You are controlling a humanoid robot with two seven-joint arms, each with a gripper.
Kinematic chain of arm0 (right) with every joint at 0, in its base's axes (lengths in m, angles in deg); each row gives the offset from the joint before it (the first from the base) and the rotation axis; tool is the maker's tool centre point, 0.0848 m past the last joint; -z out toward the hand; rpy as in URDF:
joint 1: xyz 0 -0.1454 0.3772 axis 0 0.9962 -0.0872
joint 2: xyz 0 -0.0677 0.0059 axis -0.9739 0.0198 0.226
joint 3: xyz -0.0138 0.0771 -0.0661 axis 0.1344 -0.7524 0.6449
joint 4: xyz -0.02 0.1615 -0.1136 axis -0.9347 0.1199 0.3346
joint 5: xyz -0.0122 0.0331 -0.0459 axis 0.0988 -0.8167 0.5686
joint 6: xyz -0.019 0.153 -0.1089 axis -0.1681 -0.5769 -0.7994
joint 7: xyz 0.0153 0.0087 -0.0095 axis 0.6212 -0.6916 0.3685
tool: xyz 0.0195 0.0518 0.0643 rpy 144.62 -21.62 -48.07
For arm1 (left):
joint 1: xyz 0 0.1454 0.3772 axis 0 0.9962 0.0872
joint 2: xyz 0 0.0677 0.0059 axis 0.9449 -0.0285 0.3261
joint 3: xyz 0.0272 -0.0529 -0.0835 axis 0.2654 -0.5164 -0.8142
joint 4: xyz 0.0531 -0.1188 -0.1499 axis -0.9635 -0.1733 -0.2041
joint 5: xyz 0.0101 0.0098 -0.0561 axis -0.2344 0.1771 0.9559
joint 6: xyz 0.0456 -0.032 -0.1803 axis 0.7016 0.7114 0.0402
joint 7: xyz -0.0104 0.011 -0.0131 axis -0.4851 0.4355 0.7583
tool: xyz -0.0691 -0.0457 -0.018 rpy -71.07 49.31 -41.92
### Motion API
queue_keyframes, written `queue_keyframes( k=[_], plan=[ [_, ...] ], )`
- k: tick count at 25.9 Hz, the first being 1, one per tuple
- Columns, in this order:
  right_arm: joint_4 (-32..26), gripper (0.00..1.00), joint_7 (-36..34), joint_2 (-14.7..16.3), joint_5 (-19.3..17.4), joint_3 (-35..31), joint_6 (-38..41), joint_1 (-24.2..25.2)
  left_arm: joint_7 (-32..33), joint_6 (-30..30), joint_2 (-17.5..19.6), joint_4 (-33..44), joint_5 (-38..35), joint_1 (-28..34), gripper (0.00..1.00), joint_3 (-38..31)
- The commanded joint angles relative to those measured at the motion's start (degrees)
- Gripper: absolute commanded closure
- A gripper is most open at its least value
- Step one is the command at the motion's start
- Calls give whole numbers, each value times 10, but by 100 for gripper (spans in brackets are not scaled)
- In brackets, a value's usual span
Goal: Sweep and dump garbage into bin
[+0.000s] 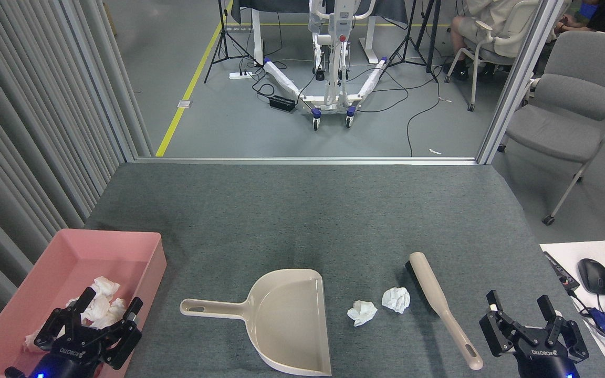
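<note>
Grippers open, nothing held

Bin [139, 247] sits at the mat's left edge, holding tissue wads [104, 302]. Left gripper [109, 305] hovers above it, fingers spread wide. Right gripper [519, 305] is likewise spread, empty, right of the brush [441, 307]. Dustpan [287, 320] lies centre. Two wads [378, 307] lie between dustpan and brush.

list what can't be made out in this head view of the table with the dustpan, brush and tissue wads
- Pink plastic tray: its near end is hidden behind the left gripper and cut by the frame edge, so the crumpled white tissue wads inside cannot be counted.
- Beige brush: its dark bristles face away, barely visible.
- Beige long-handled dustpan: its front lip meets the bottom edge.
- Seated person: cut off by the top edge.
</note>
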Motion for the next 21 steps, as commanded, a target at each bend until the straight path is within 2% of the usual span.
queue_keyframes(
  k=[1,7,21],
  plan=[
    [0,2,0,0,1,1,1,0,-6,2,-1,6,3,5,1,-3],
    [-1,2,-1,-1,3,4,14,6,-2,0,-21,16,1,8,1,-4],
    [-6,2,-1,0,-1,4,23,9,1,-22,-20,23,0,20,1,-27]
  ],
)
